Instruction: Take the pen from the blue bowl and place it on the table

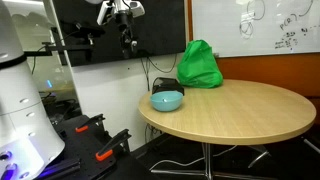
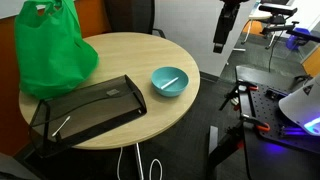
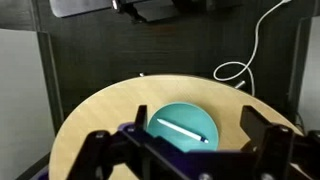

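In the wrist view the pincer (image 3: 175, 138) fills the near edge. Its two dark fingers (image 3: 100, 152) are spread wide with nothing between them, so it stands open and empty. Framed in the gap below is the blue bowl (image 3: 180, 128), and the pen (image 3: 182, 131) lies slantwise across the bowl's inside, a thin white stick resting on the bottom. The bowl sits on the table (image 3: 100, 115) close to its rounded edge, and beyond that edge a white cable (image 3: 240, 60) loops over the dark floor.

In both exterior views the pincer (image 2: 222, 40) hangs high, out past the table's rim and well apart from the bowl (image 2: 169, 81). An exterior view shows the pen (image 2: 170, 81) inside the bowl, with a black mesh tray (image 2: 90, 108) just beside it to the left. Farther left on the table (image 2: 120, 60) stands a bright green bag (image 2: 52, 50). In an exterior view a whiteboard (image 1: 255, 25) covers the far wall.
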### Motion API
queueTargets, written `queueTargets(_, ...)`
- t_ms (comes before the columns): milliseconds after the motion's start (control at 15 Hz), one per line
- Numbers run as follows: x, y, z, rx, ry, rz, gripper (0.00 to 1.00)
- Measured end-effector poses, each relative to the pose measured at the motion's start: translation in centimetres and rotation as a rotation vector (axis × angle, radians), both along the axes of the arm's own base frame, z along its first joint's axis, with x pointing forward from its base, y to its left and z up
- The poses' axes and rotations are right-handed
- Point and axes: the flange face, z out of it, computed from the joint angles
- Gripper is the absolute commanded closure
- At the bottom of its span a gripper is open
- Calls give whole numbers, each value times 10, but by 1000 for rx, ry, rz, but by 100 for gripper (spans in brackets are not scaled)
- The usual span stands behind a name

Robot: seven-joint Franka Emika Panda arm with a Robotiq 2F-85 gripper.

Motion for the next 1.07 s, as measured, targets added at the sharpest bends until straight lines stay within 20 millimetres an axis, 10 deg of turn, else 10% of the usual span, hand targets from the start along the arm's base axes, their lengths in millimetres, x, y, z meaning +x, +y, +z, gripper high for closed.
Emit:
queueTargets(600,12,-2,-12,-4,-5,177,0)
queueTargets(1067,61,-30,-91,3,19,569,0)
